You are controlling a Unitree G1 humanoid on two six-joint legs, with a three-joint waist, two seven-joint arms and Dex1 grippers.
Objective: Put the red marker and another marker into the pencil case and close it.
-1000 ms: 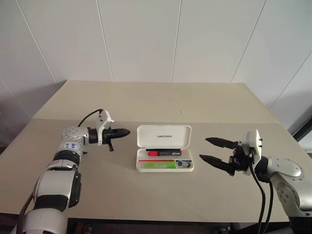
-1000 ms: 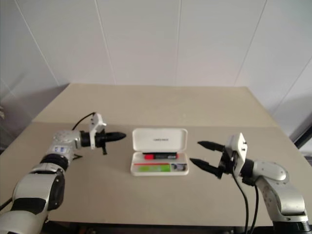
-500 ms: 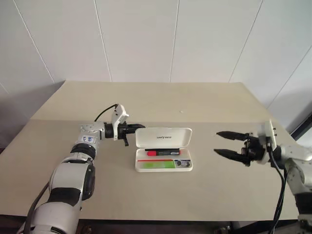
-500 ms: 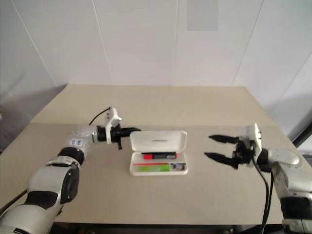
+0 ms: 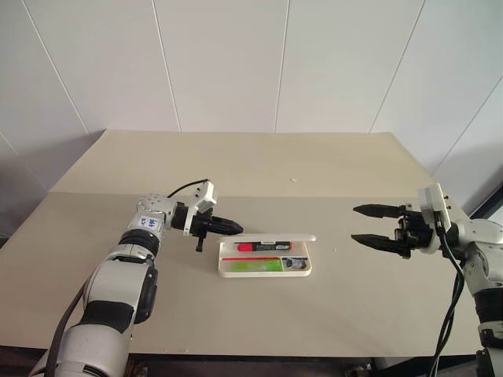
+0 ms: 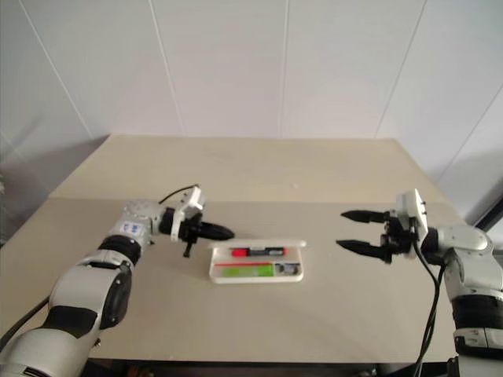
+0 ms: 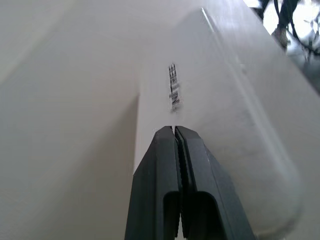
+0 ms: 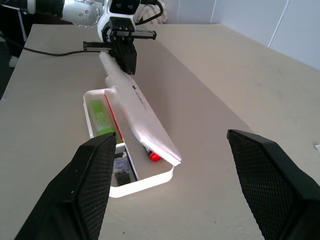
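The white pencil case lies open at mid-table. Its hinged lid is tipped forward over the tray, about half way down. Inside, the red marker lies along the back and the lime-green marker along the front. My left gripper is shut, with nothing held. Its tips press on the lid's outer face, just below the dark lettering. My right gripper hangs open to the right of the case, apart from it and pointing at it.
The beige table stretches bare behind the case to a white panelled wall. A seam crosses the tabletop behind the case. The table's right edge runs close to my right arm.
My left gripper has swung right onto the lid and pushed it from upright to about half closed. My right gripper has drawn away to the right, still open.
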